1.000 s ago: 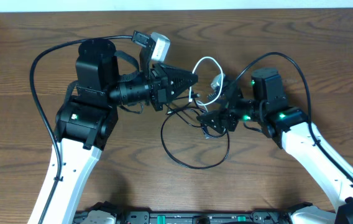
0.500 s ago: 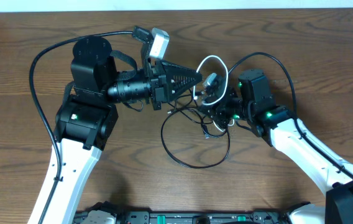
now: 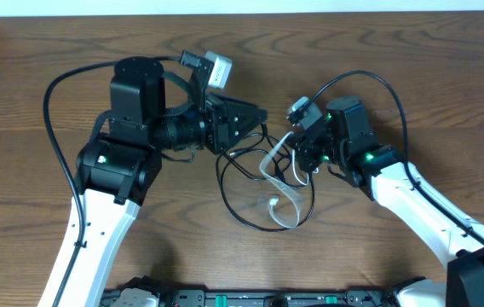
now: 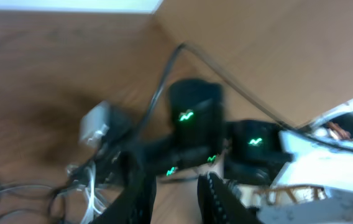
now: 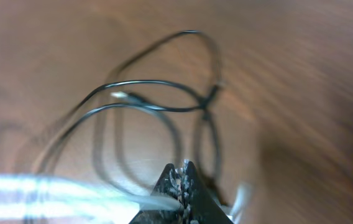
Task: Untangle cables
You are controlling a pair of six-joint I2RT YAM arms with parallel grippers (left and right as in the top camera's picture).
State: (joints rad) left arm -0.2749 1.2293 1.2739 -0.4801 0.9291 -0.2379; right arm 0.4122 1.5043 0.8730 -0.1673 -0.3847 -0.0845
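One white cable (image 5: 52, 191) pinched in right fingers (image 5: 192, 199), trailing toward near table (image 3: 412, 51) edge; left fingers (image 4: 217, 193) narrowly parted.

Colour survey: brown wood-grain table (image 3: 412, 51)
One thin white cable (image 3: 267, 170), one thin black cable (image 3: 223, 188); robot arms (image 3: 131, 94) black with white forearms, green lights (image 3: 365, 157) glowing.

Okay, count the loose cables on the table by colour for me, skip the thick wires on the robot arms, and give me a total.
black cable: 1
white cable: 1
Total: 2
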